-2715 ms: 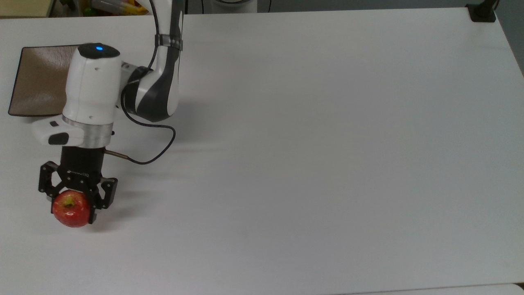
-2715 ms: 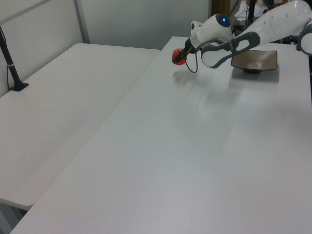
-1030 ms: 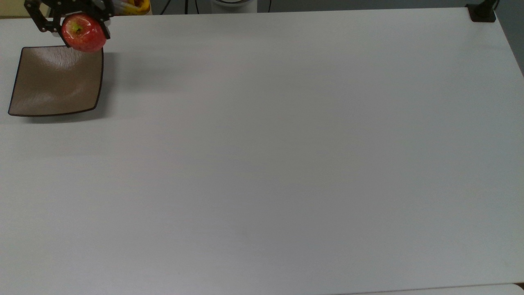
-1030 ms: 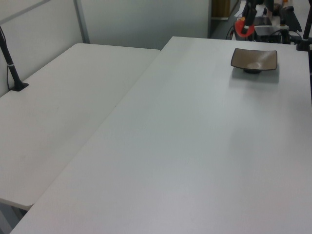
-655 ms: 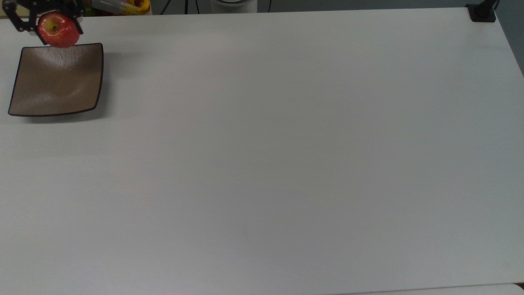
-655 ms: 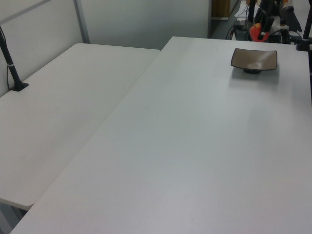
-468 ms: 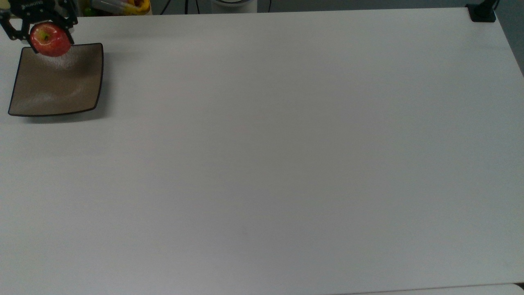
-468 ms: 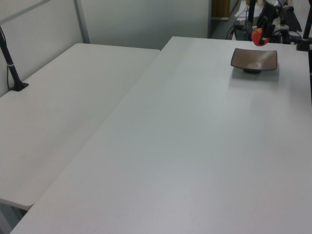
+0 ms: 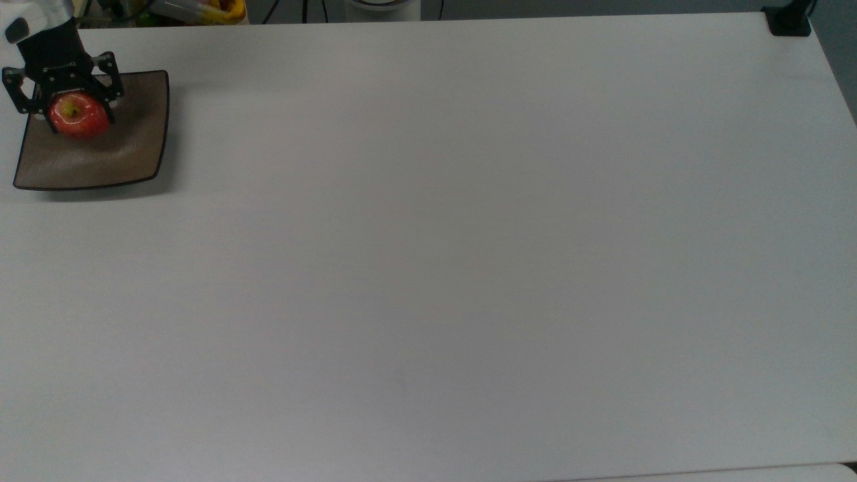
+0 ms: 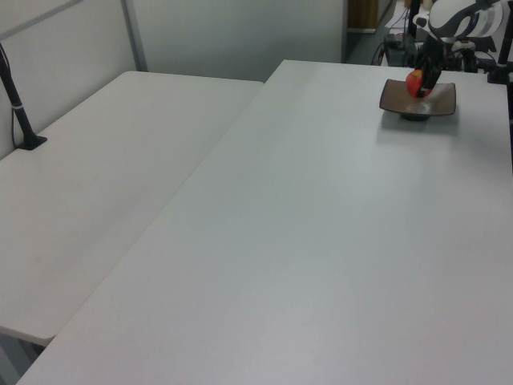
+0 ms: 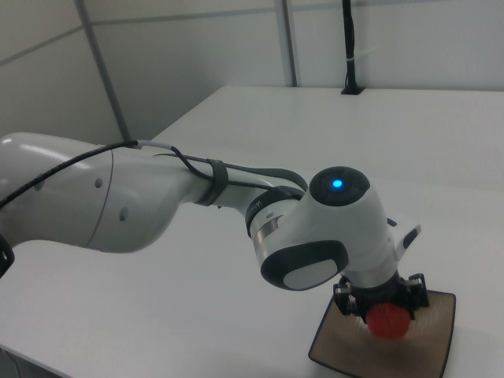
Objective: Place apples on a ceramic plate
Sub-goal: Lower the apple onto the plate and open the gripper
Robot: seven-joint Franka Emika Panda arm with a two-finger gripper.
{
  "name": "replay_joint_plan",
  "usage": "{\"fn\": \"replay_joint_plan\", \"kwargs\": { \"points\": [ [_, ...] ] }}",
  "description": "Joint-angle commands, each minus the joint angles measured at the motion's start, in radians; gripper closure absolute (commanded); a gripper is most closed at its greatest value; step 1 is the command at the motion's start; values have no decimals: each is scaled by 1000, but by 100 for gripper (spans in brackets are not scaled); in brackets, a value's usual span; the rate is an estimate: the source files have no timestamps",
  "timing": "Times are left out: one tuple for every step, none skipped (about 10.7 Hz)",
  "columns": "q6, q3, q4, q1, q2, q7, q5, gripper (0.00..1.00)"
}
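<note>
A small red apple (image 9: 78, 118) is held over the square brown ceramic plate (image 9: 137, 150) at the top view's far left. My gripper (image 9: 72, 115) is shut on the apple, one black finger on each side. The left view has the apple (image 10: 415, 83) low above the plate (image 10: 440, 102) at the table's far end; whether it touches the plate I cannot tell. In the right view the apple (image 11: 388, 321) hangs under my wrist over the plate (image 11: 429, 354), with the gripper (image 11: 383, 313) shut around it.
The white table (image 9: 469, 254) stretches wide to the top view's right of the plate. A black post base (image 9: 789, 20) sits at its top right corner. A second white table (image 10: 96, 184) adjoins it on the left view's left.
The gripper has carried the apple from beside the plate to over it, then lowered it from the plate's far edge down over its middle.
</note>
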Motion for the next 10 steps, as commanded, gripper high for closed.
{"fn": "replay_joint_plan", "kwargs": {
  "points": [
    [86, 0, -27, 15, 20, -24, 65, 56],
    [105, 2, -33, 22, 27, -19, 66, 49],
    [108, 2, -33, 31, 33, -13, 74, 36],
    [108, 2, -31, 31, 41, -9, 75, 21],
    [106, 2, -31, 31, 43, 7, 77, 8],
    [106, 2, -30, 31, 43, 13, 77, 0],
    [100, 2, -30, 31, 43, 13, 77, 0],
    [100, 2, -28, 31, 41, 14, 77, 0],
    [99, 2, -28, 31, 40, 14, 77, 0],
    [93, 2, -27, 31, 32, 14, 77, 0]
  ]
}}
